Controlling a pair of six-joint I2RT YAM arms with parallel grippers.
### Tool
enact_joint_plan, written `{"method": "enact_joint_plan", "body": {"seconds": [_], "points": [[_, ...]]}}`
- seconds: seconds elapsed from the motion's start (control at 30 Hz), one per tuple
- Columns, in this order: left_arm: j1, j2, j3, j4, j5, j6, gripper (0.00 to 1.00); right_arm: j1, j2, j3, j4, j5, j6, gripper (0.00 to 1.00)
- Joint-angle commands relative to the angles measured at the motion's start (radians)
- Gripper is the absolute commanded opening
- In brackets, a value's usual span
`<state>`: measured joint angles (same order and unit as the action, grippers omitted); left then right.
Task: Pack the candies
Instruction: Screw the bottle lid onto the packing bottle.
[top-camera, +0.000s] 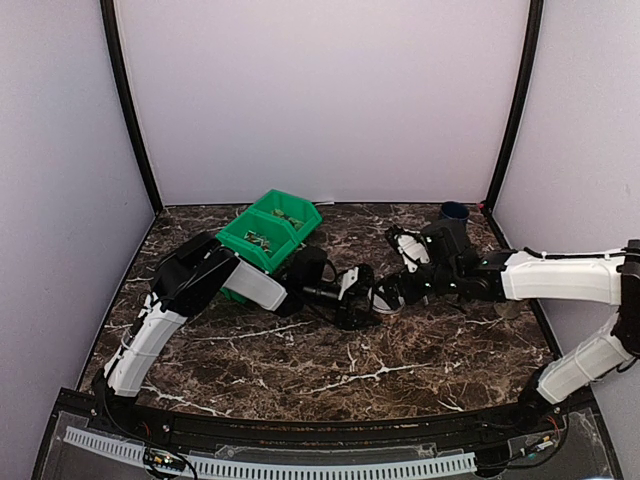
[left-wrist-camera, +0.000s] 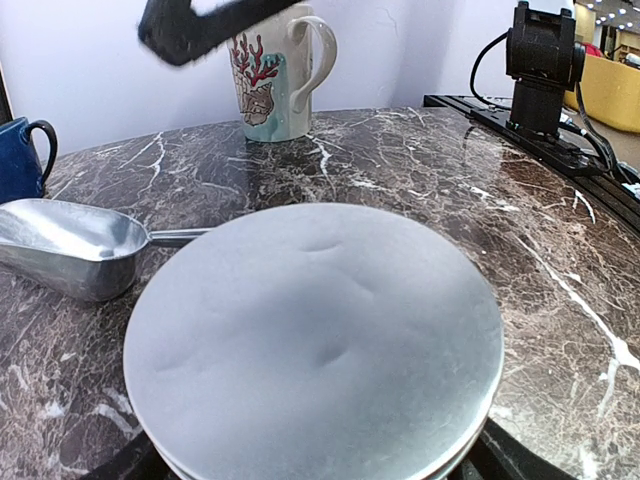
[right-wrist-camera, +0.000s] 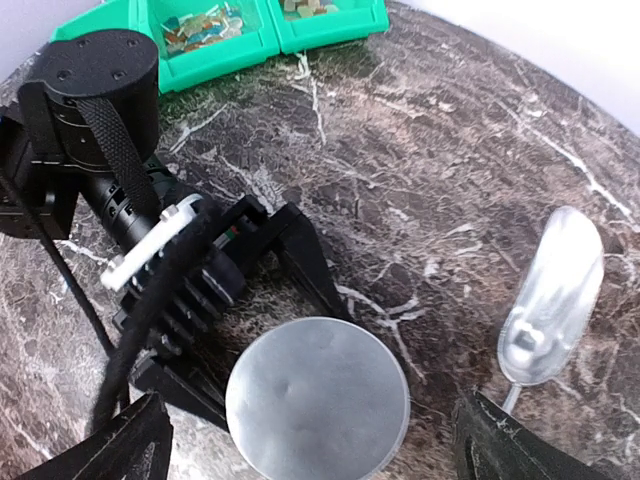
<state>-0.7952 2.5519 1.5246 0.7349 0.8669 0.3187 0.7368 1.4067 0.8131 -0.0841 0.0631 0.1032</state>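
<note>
Marble surface (top-camera: 400, 370): candies (right-wrist-camera: 203, 24) lie in 2 compartments of the green bin (top-camera: 262, 250) at the far edge, left of centre. Left gripper (top-camera: 357, 300) clamps the round lid (right-wrist-camera: 318, 400) mid-surface. Right gripper (top-camera: 400, 290) hangs above it, jaws wide apart. Metal scoop (right-wrist-camera: 553, 290) lies near the lid.

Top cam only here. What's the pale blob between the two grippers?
Observer: A flat round silvery lid; the left gripper's fingers flank it, grip unclear.
Operator: Right gripper on it?
Observer: No. The right gripper is open above it, fingers wide of the rim.
Operator: Any tool around?
Observer: A metal scoop lies on the table right beside the lid.
</note>
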Motion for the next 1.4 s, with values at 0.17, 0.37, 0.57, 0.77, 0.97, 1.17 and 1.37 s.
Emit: {"method": "enact_joint_plan", "body": {"seconds": [0.17, 0.37, 0.57, 0.77, 0.97, 1.17, 1.37], "points": [[-0.006, 0.192, -0.094, -0.271, -0.179, 0.186, 0.85, -0.092, -0.112, -0.123, 0.048, -0.226, -0.318, 0.97], [-0.006, 0.192, -0.091, -0.288, -0.146, 0.208, 0.85, -0.109, 0.010, -0.008, -0.096, -0.347, -0.598, 0.98], [-0.006, 0.189, -0.098, -0.291, -0.143, 0.216, 0.85, -0.179, 0.115, 0.072, -0.120, -0.441, -0.709, 0.97], [-0.005, 0.191, -0.095, -0.292, -0.136, 0.218, 0.85, -0.242, 0.149, 0.080, -0.163, -0.572, -0.931, 0.97], [-0.006, 0.195, -0.088, -0.298, -0.134, 0.220, 0.85, -0.256, 0.212, 0.100, -0.193, -0.581, -0.983, 0.97], [-0.005, 0.195, -0.087, -0.300, -0.134, 0.220, 0.85, -0.260, 0.266, 0.128, -0.177, -0.611, -0.983, 0.97], [-0.005, 0.197, -0.087, -0.302, -0.134, 0.223, 0.85, -0.283, 0.276, 0.148, -0.179, -0.651, -0.982, 0.97]]}}
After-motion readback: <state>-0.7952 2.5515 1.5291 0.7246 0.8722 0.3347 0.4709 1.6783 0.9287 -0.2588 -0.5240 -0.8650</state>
